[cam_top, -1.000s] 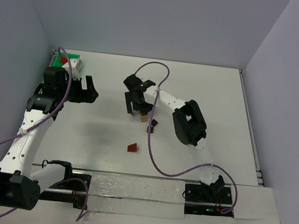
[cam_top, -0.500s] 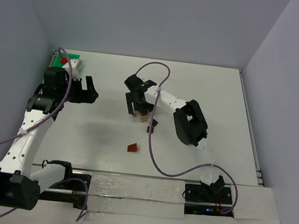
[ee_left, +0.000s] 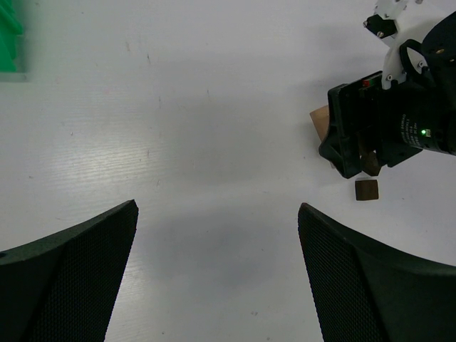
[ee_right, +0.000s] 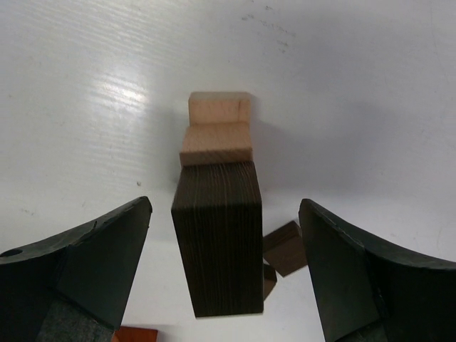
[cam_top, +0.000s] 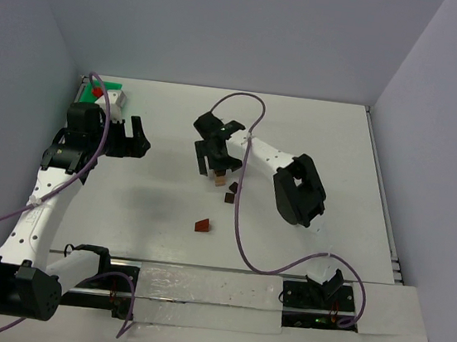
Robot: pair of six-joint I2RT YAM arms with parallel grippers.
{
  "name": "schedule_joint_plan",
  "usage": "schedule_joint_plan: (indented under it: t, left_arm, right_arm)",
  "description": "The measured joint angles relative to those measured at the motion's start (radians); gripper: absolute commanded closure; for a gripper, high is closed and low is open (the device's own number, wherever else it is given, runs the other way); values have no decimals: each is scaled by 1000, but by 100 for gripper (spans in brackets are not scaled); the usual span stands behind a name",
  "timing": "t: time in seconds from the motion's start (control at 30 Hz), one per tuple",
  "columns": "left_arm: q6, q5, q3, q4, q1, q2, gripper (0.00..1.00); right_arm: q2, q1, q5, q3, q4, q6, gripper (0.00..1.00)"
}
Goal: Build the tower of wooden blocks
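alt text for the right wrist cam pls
Open right gripper straddles a dark brown block without touching it, with a tan block just beyond. A smaller brown block lies beside it on the white table.

wide-apart left gripper (ee_left: 217, 209) — beyond it, right gripper (ee_left: 353, 153) over tan block (ee_left: 319, 121), brown block (ee_left: 367, 189) beside
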State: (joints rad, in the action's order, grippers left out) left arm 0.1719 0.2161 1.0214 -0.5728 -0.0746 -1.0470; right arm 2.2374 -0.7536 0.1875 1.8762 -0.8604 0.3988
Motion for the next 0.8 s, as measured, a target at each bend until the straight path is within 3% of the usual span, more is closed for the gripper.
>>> schedule_joint_plan:
  t: [0.47,0.67,0.8]
  left_arm:
    - [-2,0,-22,2,6,17,1]
    - [-52,70,-40,5,12,66,1]
    - [-102,156,-49,1,12,126,1]
  right_arm:
    - [-216,-17,0,-118,11,-8,7]
    - [-432,-41,42,-217,90,-65,0]
    - [-635,-46,124,-316,229,-150,0]
